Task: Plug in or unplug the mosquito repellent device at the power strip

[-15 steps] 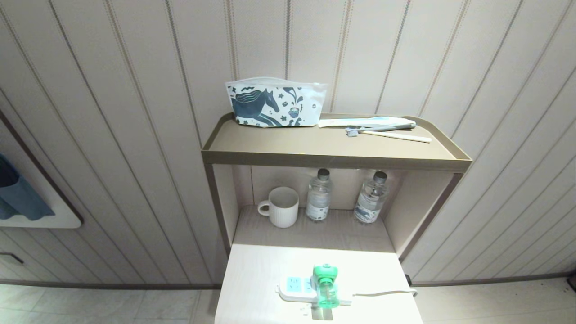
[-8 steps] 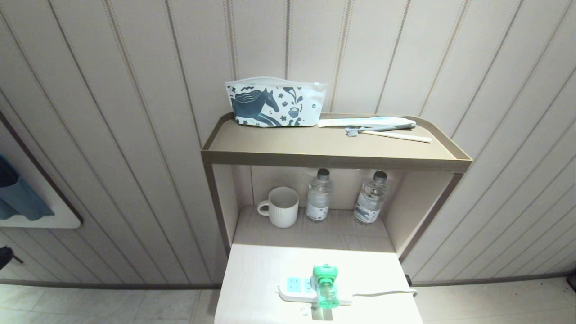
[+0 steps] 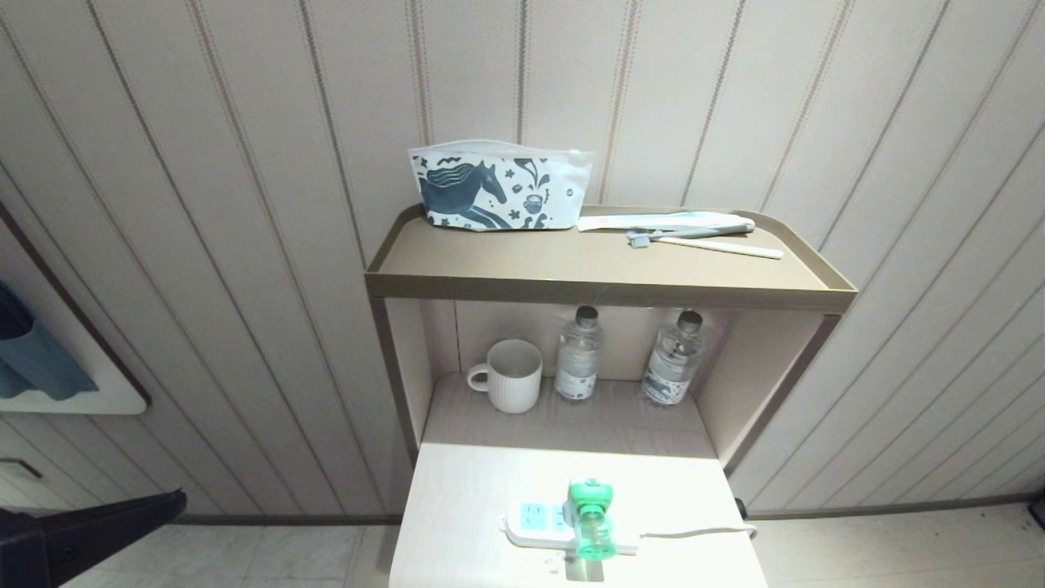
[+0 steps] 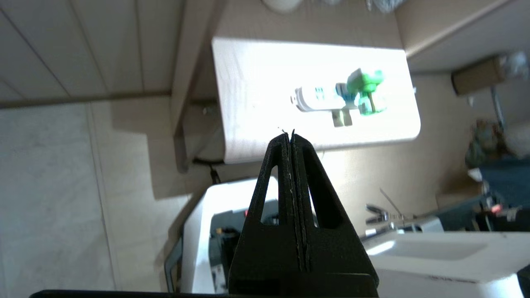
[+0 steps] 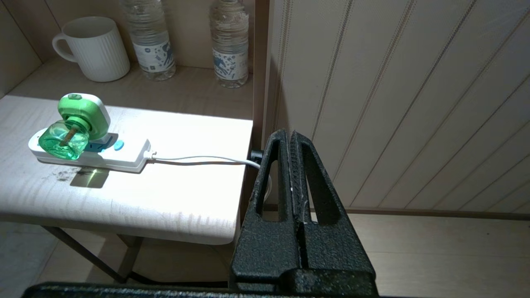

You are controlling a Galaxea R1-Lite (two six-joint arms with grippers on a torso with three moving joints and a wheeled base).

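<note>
Shut left gripper (image 4: 290, 133) short of power strip (image 4: 314, 99)

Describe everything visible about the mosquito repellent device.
The mosquito repellent device is a small plastic unit: a white body with a rounded bright green cap, and a translucent green bottle showing a dark wick inside. It sits plugged into the power strip, bottle jutting sideways over the strip toward the table's front edge, casting a green glint on the pale tabletop. Only the strip touches it; neither gripper is near.
</note>
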